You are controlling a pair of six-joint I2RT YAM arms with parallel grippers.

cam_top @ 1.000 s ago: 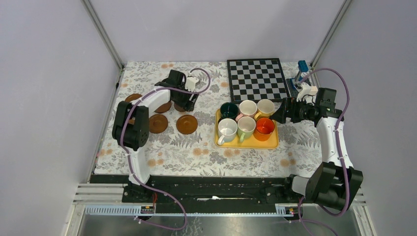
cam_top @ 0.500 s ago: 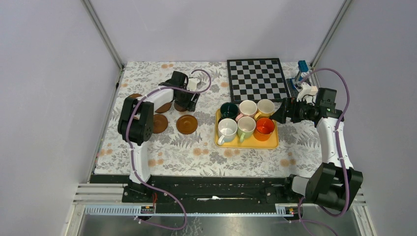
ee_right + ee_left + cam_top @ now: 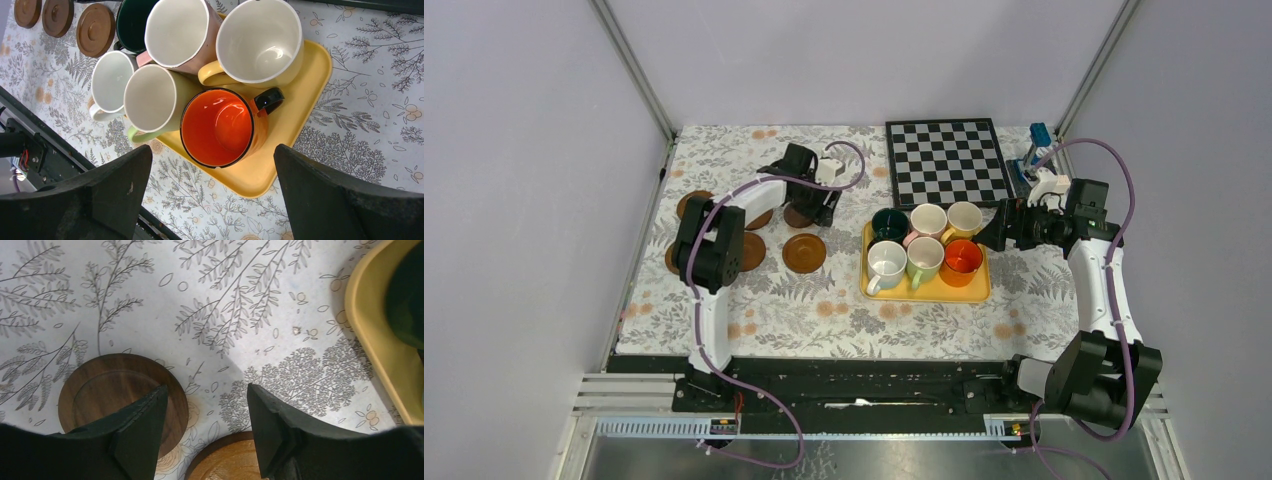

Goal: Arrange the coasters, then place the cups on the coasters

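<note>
Several dark-brown coasters lie on the floral cloth at the left, among them one [image 3: 804,250] near the tray and one [image 3: 692,204] far left. My left gripper [image 3: 820,196] hovers open just past them; its wrist view shows a dark coaster [image 3: 115,395] under the left finger, a lighter coaster [image 3: 227,462] below, and only cloth between the jaws [image 3: 206,387]. Several cups stand on the yellow tray [image 3: 924,294], including orange [image 3: 220,127], cream-yellow [image 3: 260,42], pink [image 3: 177,32], light green [image 3: 150,97], white [image 3: 111,80] and dark green [image 3: 131,22]. My right gripper [image 3: 990,236] is wide open beside the tray's right end [image 3: 212,150].
A black-and-white chessboard [image 3: 946,162] lies at the back, behind the tray. A small blue and white object [image 3: 1036,150] sits at the back right corner. The tray's yellow rim [image 3: 370,345] is close on the right of my left gripper.
My left arm has swung to the right, toward the tray, uncovering a coaster it was over. Its jaws narrowed slightly. The right arm has not moved.
</note>
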